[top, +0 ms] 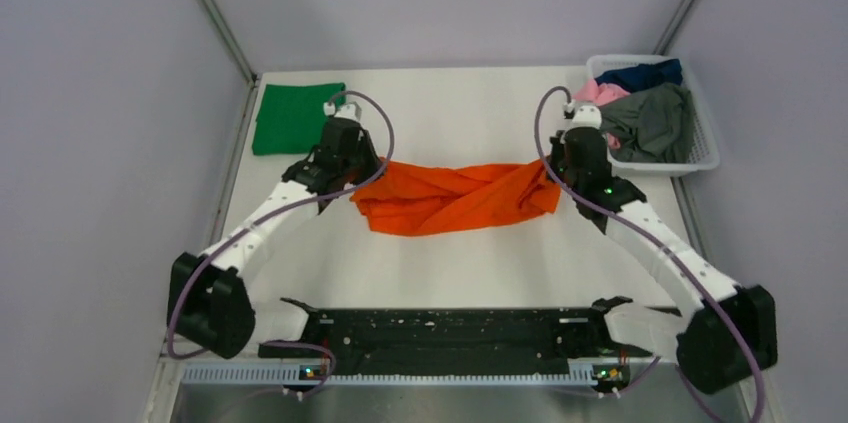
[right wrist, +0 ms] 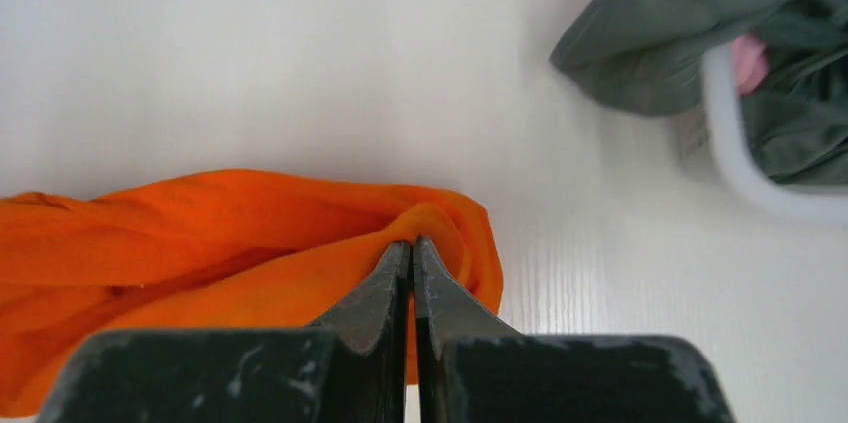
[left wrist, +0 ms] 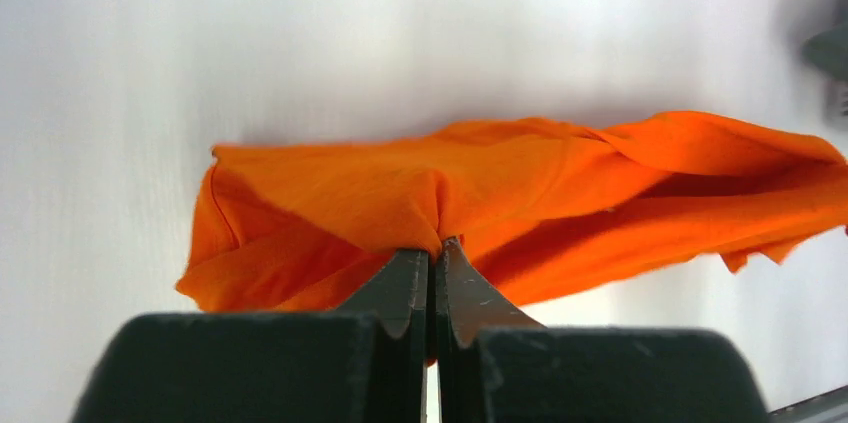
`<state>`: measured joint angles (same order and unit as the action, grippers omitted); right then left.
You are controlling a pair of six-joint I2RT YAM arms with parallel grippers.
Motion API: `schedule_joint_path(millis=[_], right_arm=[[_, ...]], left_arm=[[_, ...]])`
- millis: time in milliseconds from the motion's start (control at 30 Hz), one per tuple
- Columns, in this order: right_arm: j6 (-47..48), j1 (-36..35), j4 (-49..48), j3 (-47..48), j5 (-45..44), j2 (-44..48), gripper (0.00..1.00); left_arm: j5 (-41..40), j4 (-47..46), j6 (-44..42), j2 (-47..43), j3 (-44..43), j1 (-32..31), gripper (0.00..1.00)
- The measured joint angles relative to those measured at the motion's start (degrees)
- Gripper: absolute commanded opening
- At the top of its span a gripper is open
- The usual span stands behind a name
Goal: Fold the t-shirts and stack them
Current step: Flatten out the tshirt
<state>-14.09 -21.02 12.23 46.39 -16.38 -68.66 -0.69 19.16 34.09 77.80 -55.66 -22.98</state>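
Left gripper (left wrist: 434,255) pinches the orange t-shirt (top: 455,198) at its left end, right gripper (right wrist: 411,248) clamps the right end (cloth twisted), long axis strung straight across the table (top: 470,263) between them, mid-table.

- A robotics lab test cell: a white table (top: 470,263) boxed in by plain pale walls (top: 100,93) and metal corner struts (top: 212,11).
- Two black-and-white robot arms, the left arm (top: 262,218) and the right arm (top: 660,243), stand by a black rail (top: 450,328) at the near edge, with cables (top: 386,133) looping along them.
- An orange t-shirt (top: 450,198) stretches between the arms, and a white lattice basket (top: 705,155) sits far right.
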Motion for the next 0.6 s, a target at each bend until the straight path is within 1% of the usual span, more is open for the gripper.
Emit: schedule_joint_path(millis=[133,233,433,500,600], right_arm=[[0.66,-0.11,1.09,0.94,1.11,15.52,0.0],[1.01,-0.15,2.73,4.28,2.93,22.84,0.0],[1.49,-0.22,4.61,12.74,7.93,31.67,0.0],[1.68,-0.22,5.11,14.14,10.1,34.73,0.0],[2.01,-0.24,5.49,15.41,12.94,38.64,0.0]], left_arm=[[-2.43,1.01,-1.31,-11.47,-1.53,0.0,0.0],[-3.89,0.98,-2.34,-20.61,-3.78,0.0,0.0],[-7.58,1.03,-4.31,-37.05,-9.25,0.0,0.0],[-8.7,1.22,-4.96,-41.33,-10.99,0.0,0.0],[-9.94,1.68,-5.88,-45.05,-14.73,0.0,0.0]])
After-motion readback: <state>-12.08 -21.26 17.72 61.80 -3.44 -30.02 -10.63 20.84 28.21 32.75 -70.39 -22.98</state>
